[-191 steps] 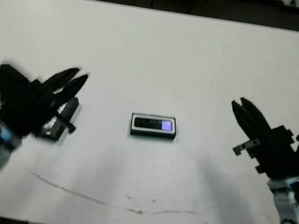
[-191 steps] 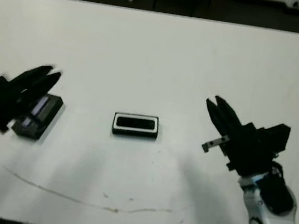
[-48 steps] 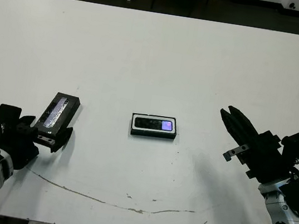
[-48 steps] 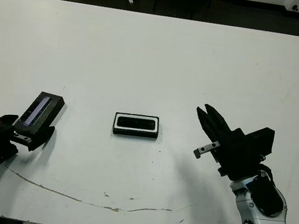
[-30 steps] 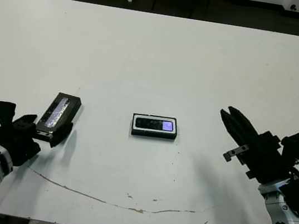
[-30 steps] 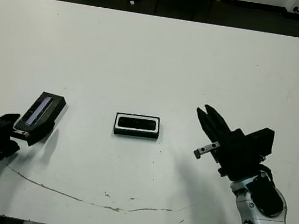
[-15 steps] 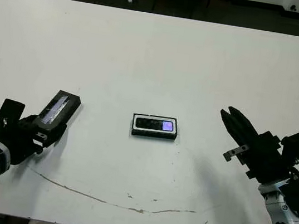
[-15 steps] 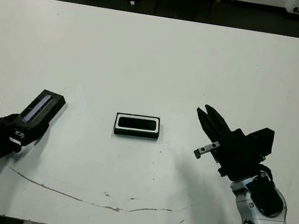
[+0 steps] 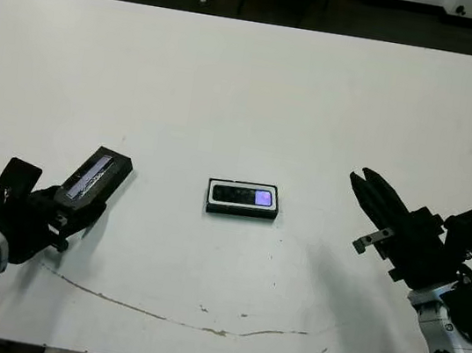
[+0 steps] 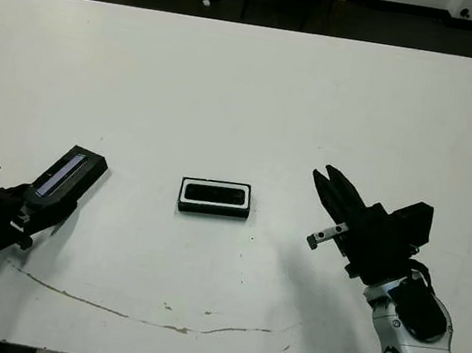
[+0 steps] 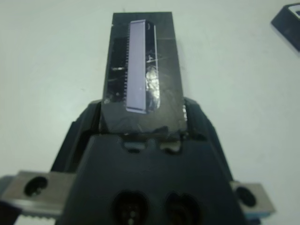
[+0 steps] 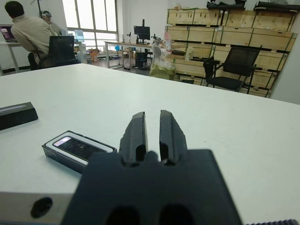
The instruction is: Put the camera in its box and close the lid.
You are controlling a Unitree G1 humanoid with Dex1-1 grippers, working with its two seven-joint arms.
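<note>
The box (image 9: 215,195), a shallow black tray with a white lining, sits at the table's middle. The camera (image 9: 244,196) lies inside it, its purplish spot facing up. At the front left, my left gripper (image 9: 67,205) is shut on the near end of the lid (image 9: 95,178), a black cover with a bluish-grey strip, held with its far end down at the table. In the left wrist view the lid (image 11: 140,79) sticks out between the fingers (image 11: 194,117). To the right of the box and well apart from it, my right gripper (image 9: 366,185) is shut on nothing.
A thin brownish line (image 9: 197,317) runs across the table near its front edge. Dark floor lies beyond the far edge. In the right wrist view a seated person (image 12: 30,33), chairs and wooden crates (image 12: 225,28) show beyond the table.
My left gripper has come down onto the lid and shut on it. Over the last second it has shifted the lid slightly right and turned it a little. The right arm, box and camera have stayed put.
</note>
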